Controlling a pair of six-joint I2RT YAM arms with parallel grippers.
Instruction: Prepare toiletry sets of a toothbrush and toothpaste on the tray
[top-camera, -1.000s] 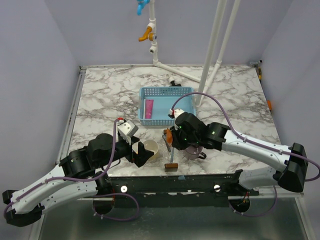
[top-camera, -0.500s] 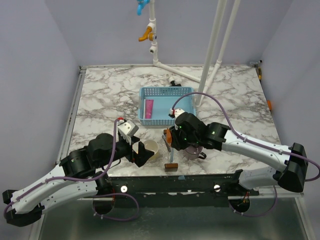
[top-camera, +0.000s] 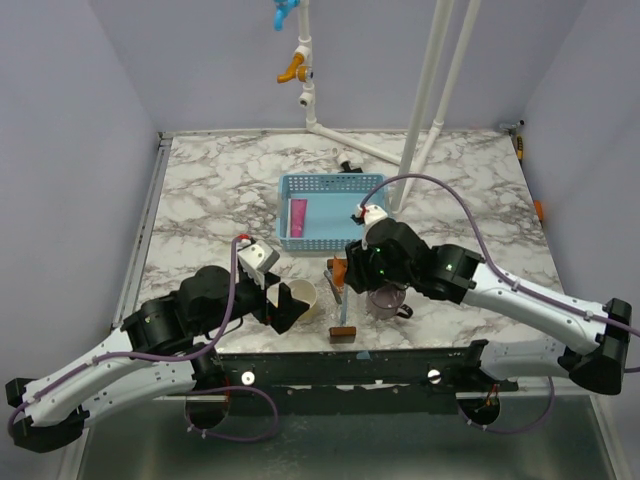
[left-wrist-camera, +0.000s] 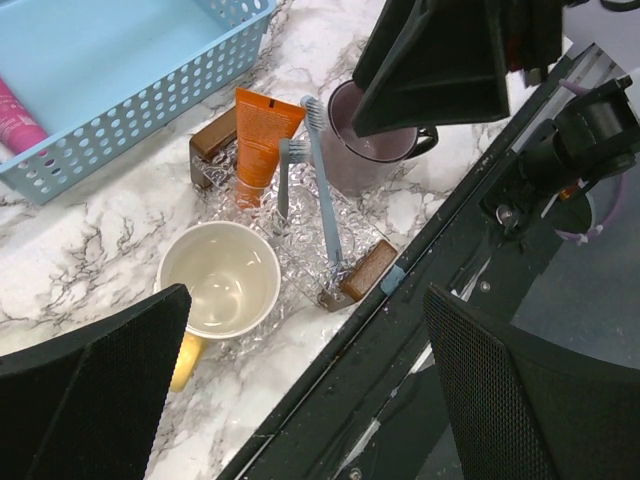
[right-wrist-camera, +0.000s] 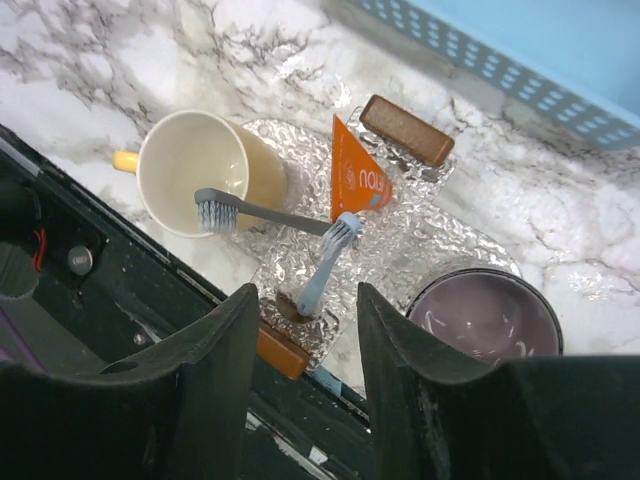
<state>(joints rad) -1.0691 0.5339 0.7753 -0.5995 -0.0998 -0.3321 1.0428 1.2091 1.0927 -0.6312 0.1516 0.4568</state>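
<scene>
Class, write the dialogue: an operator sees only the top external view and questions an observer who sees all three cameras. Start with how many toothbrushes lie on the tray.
Operator: How many toothbrushes are on the tray?
Observer: Two: a pale blue toothbrush and a grey toothbrush, both by the orange toothpaste.
Operator: Is the right gripper carrying anything?
Observer: No. Its wrist camera shows it open and empty above the tray.
</scene>
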